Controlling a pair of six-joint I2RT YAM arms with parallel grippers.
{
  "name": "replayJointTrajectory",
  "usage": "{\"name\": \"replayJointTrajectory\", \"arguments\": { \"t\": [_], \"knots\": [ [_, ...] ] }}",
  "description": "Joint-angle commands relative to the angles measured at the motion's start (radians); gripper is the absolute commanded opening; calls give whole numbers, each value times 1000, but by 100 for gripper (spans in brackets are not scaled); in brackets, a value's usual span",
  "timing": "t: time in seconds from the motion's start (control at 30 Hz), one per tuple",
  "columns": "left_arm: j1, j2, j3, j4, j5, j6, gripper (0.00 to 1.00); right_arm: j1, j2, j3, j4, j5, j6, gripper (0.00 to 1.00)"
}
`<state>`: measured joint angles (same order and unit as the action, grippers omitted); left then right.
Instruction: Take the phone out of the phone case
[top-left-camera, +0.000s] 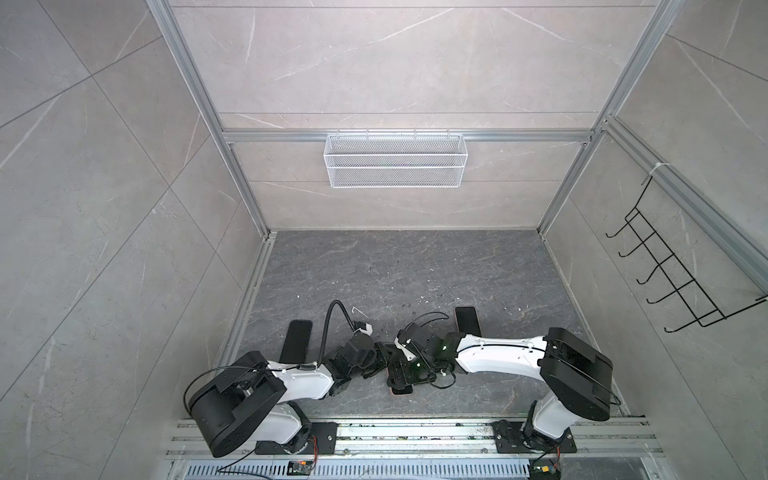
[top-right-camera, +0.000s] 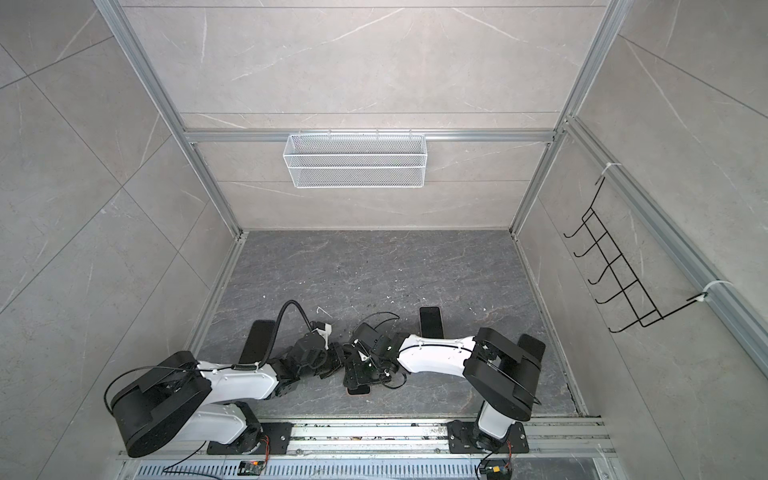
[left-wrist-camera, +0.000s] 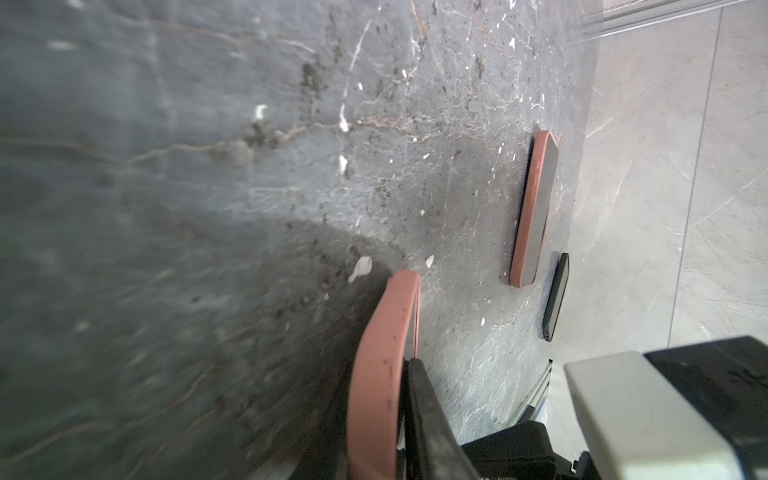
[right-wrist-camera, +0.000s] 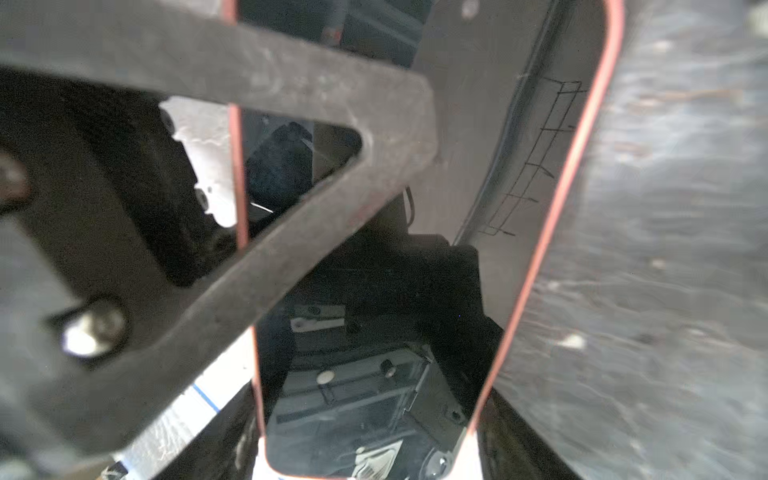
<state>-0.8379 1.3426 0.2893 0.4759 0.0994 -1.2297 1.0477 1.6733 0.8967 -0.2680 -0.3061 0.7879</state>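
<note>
Both arms crowd the front middle of the desk (top-left-camera: 415, 270), so in both top views the phone (top-left-camera: 402, 390) barely pokes out under them. The left wrist view shows the left end effector (left-wrist-camera: 399, 365) pinched on the salmon phone case (left-wrist-camera: 376, 374) rim, with a second cased phone (left-wrist-camera: 534, 208) and a black phone (left-wrist-camera: 557, 297) beyond. On the right end effector (top-left-camera: 399, 372), the fingers are closed on the phone's two sides.

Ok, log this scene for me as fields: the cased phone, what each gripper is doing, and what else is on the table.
target: phone in a pink phone case, on the table between the arms
left gripper: pinched on the case rim
right gripper: closed on the cased phone's sides
also on table: second pink-cased phone, black phone beside it
status: phone not yet out
</note>
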Motion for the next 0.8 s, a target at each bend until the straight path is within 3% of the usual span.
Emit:
{"name": "replayJointTrajectory", "arguments": {
  "t": [0.0,0.2,0.3,0.47,0.63,0.77],
  "knots": [
    [-7,-87,34,-90,-23,-16,2,8,26,-41,-52,84,-1,49],
    [-5,-207,57,-182,-99,14,0,8,-108,-65,-48,159,40,89],
    [10,-294,107,-241,-149,57,0,8,-253,-96,-36,214,90,99],
    [61,-398,198,-217,-216,122,0,11,-478,-109,-1,275,129,99],
    [88,-367,274,-177,-235,156,0,9,-500,-50,-62,320,93,100],
    [129,-372,250,-12,-254,119,0,9,-579,-102,34,318,131,100]
  ]
}}
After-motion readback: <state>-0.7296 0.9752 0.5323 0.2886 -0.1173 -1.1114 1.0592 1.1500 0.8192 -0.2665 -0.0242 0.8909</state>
